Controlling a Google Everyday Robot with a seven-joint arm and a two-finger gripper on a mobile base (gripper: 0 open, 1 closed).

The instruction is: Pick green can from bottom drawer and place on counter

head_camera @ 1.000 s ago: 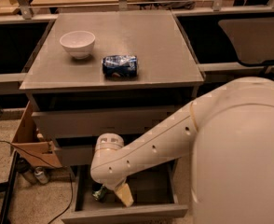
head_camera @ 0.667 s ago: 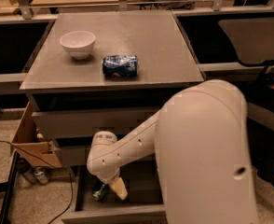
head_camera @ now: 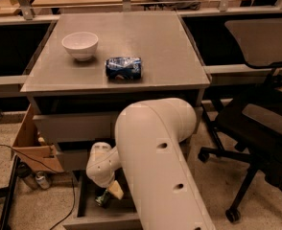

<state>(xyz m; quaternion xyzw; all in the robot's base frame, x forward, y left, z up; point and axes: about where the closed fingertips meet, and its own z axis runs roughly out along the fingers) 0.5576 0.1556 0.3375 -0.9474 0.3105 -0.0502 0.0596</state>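
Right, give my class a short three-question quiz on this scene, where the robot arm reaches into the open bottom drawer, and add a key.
1. True or false: the blue-and-white can lies on its side on the counter.
2. Where is the gripper? A) above the counter B) down in the open bottom drawer C) resting on the blue-and-white can
3. Fill in: the green can is in the drawer, not yet on the ____.
Key: 1 true; 2 B; 3 counter.
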